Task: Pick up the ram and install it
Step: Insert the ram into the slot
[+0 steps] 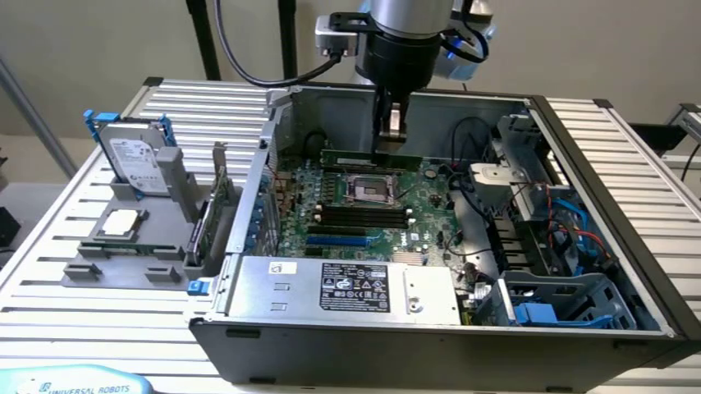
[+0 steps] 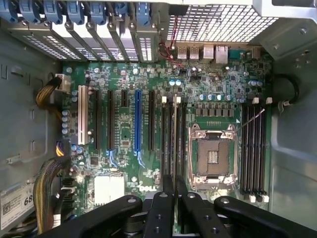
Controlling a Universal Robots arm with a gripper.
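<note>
At the exterior view's left, a grey fixture (image 1: 82, 275) seats the hard drive (image 1: 137, 164) and processor chip (image 1: 118, 223) in separate recesses, probably for easy picking. At centre frame, inside the open case (image 1: 328, 345), the gripper (image 1: 389, 141) is clamped on the ram (image 1: 356, 156). It holds the ram edge-down and parallel to the memory slots (image 2: 165, 139) beside the empty socket (image 1: 367, 189), apparently for straight insertion. The ram is not yet seated.
</note>
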